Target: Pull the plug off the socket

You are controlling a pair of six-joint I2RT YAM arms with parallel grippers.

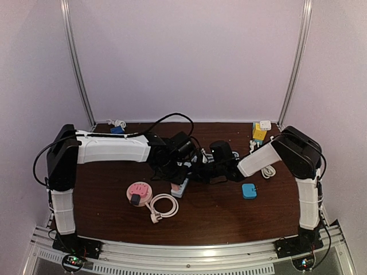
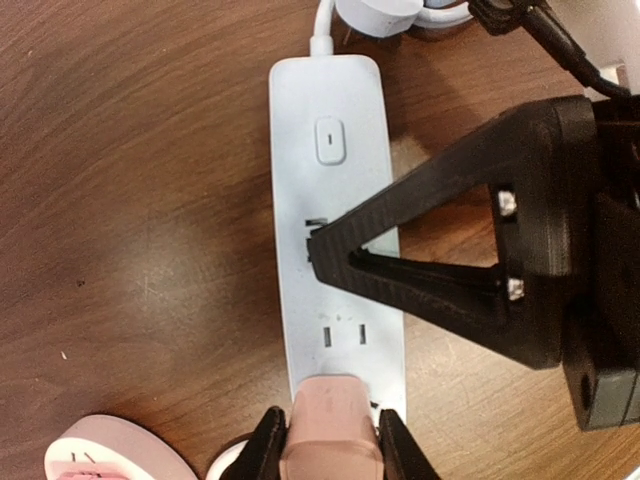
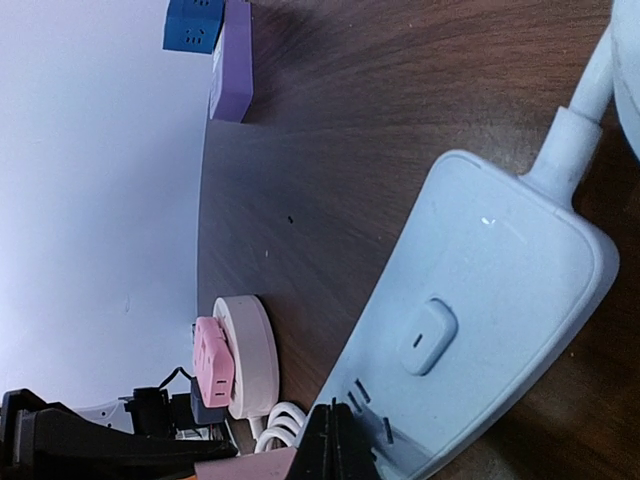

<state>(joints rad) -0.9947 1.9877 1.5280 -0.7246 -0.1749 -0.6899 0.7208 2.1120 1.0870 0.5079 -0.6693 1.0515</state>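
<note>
The left hand grips the pink plug at the end of the white power strip, which lies flat on the brown desk. The right hand (fingers closed together, holding nothing) touches the strip's middle, below its switch.

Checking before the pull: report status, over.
Left gripper shut on pink rectangular plug, seated at the end of the pale blue plastic power strip. Right gripper shut, tips on the strip's top face. Nothing seen in the way.
</note>
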